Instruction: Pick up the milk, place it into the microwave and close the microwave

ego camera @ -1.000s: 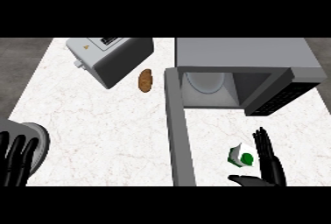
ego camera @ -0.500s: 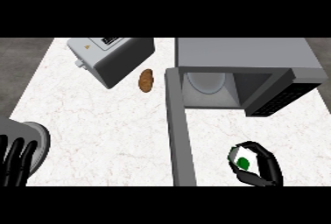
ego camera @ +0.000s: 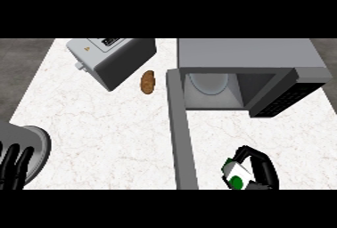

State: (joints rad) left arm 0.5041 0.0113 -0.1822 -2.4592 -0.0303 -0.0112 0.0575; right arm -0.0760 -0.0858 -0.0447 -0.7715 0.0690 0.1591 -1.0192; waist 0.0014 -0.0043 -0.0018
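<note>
The milk (ego camera: 236,173) is a small white carton with a green cap, at the lower right of the counter. My right hand (ego camera: 260,171) is curled round it, fingers over its top and right side. The microwave (ego camera: 244,71) stands at the back right with its cavity open and a round glass plate (ego camera: 209,83) inside. Its door (ego camera: 181,129) swings out toward me as a long grey strip, just left of the milk. My left hand (ego camera: 14,164) rests at the lower left edge, fingers straight.
A grey toaster (ego camera: 112,58) sits at the back left, and a brown potato (ego camera: 147,82) lies between it and the microwave. A round grey object (ego camera: 30,138) shows at the lower left. The white marble counter (ego camera: 99,129) stretches between the toaster and me.
My right hand went from open beside the milk to curled round it, and it has shifted slightly left with the carton. The left hand has barely moved.
</note>
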